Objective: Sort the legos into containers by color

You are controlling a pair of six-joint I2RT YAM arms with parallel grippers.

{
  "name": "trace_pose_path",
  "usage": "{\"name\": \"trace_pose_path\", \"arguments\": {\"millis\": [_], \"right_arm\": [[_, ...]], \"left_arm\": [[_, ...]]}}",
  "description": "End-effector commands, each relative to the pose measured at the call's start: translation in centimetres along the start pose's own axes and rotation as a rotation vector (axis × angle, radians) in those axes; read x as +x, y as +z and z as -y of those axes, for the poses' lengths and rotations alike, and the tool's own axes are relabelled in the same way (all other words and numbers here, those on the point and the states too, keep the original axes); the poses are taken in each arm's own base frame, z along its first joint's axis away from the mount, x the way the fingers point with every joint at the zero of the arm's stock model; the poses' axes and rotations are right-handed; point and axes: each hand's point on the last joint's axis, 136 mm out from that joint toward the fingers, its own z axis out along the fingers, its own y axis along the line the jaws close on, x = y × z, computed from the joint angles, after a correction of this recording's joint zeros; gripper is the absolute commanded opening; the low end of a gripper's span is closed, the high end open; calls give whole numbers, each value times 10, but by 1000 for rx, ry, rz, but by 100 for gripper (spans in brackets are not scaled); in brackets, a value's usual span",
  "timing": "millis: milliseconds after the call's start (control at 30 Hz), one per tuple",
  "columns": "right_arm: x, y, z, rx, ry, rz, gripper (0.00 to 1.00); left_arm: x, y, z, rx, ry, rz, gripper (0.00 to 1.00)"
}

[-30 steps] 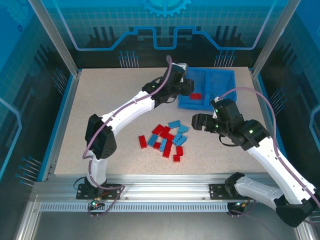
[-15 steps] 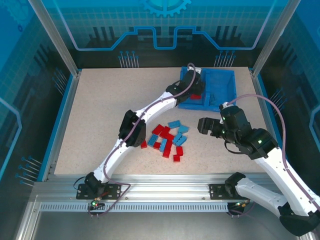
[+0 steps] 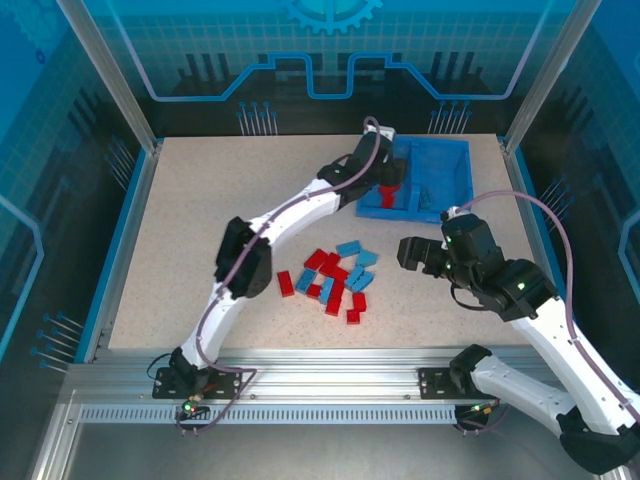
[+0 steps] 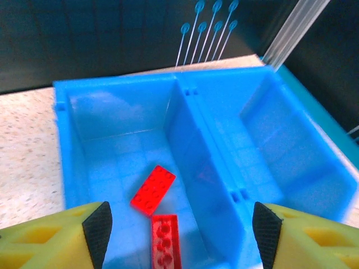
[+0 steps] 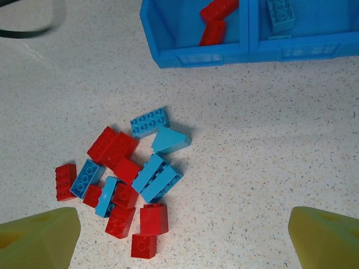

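Note:
The blue bin (image 3: 455,150) stands at the back right of the table. My left gripper (image 3: 388,172) hovers over its left compartment, open, and its black pads (image 4: 99,231) touch nothing. Below them two red legos lie in that compartment (image 4: 120,120): one flat (image 4: 152,190), one studs-down (image 4: 165,246). A light blue lego (image 5: 280,14) lies in the right compartment. The loose pile of red and light blue legos (image 3: 335,277) sits mid-table. My right gripper (image 3: 402,252) hangs open above and right of the pile (image 5: 132,174), holding nothing.
The bin's central wall (image 4: 196,140) splits the two compartments. A single red lego (image 3: 286,283) lies at the pile's left edge. Bare speckled tabletop (image 5: 263,145) stretches between pile and bin. Frame posts and blue panels enclose the table.
My left gripper has opened over the left compartment and let go of a red lego, which now lies in the bin. The right arm drifted slightly right.

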Motion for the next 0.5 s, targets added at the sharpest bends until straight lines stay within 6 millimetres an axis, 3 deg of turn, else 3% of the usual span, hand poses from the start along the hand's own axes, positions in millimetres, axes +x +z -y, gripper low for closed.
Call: {"name": "trace_pose_path", "arguments": {"millis": [0, 133, 200, 267, 367, 467], "right_arm": [[-3, 7, -9, -16, -45, -5, 97], [2, 29, -36, -97, -105, -90, 95], [9, 45, -48, -118, -122, -150, 95], [18, 64, -60, -124, -147, -212, 95], [34, 96, -60, -67, -119, -309, 96], [48, 127, -61, -20, -111, -391, 96]], "left_arm": [[-82, -98, 19, 123, -4, 233, 71], [-79, -181, 9, 159, 111, 285, 72], [-64, -216, 4, 186, 204, 292, 76], [-44, -249, -4, 202, 291, 300, 78], [-5, -283, -16, 226, 427, 255, 81], [47, -303, -24, 283, 582, 160, 96]]}}
